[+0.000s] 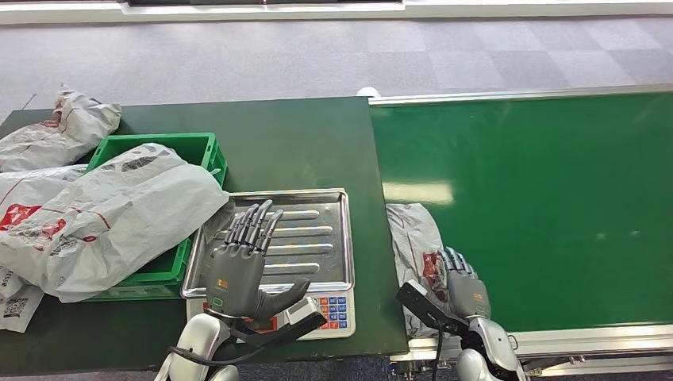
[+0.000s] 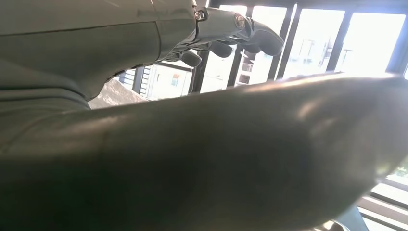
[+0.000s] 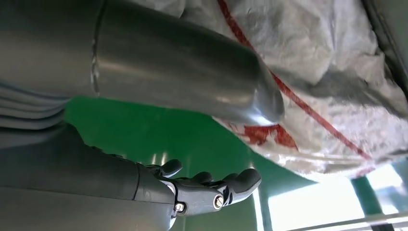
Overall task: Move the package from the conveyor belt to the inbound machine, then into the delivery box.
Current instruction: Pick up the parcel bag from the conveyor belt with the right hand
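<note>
Reaching for the package (image 1: 414,238) | right hand (image 1: 464,287) beside it, fingers apart, holding nothing | wrap fully before lifting | left hand (image 1: 238,266) spread, empty

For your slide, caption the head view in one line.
Right hand beside a package on the belt; left hand open over the scale.

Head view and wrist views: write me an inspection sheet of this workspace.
Surface: dark green table; green belt to its right.
Job's things: package at the belt's near left edge; scale tray bare; crate holds a bag.
Clutter: more bags left of the crate.
Hands: left hand open over the scale; right hand open beside the package, thumb near it.
Cables: black cable at the left wrist.
Surroundings: grey carpet; windows.
</note>
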Robot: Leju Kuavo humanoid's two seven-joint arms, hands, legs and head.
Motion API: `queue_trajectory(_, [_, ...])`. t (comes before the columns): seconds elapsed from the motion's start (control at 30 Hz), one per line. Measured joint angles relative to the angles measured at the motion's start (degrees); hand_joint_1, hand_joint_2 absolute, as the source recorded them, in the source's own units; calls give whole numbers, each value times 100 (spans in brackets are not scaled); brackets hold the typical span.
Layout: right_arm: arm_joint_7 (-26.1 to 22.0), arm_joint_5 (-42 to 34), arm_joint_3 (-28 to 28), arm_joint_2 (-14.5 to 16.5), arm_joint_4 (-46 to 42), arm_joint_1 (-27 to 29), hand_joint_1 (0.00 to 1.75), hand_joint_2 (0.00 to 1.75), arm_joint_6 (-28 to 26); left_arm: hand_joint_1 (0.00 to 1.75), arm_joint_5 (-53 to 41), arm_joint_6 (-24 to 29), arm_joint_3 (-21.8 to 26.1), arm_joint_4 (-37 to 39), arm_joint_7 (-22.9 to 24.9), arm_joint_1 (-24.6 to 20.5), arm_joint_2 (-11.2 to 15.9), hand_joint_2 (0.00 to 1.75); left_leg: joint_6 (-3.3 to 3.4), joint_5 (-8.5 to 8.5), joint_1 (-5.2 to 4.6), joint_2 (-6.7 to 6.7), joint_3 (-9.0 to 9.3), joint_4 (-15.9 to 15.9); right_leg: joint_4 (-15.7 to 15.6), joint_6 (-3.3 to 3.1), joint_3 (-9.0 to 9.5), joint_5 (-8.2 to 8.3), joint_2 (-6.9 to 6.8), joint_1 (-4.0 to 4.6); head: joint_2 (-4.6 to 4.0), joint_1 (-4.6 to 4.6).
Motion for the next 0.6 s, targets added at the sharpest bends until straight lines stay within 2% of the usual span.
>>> queue_trajectory(0.27, [-269, 56, 60, 92, 534, -409, 0, 0, -20, 0, -13, -70, 0, 27, -8, -24, -9, 0, 0, 1, 0, 2, -35, -1, 1, 0, -2, 1, 2, -6, 0, 0])
queue_trajectory(0.6, [-473, 175, 634, 320, 935, -1110, 0, 0, -133, 0, -34, -128, -6, 35, 1, -67, -42, 0, -7, 14, 0, -9, -3, -1, 4, -1, -6, 6, -1, -4, 0, 0])
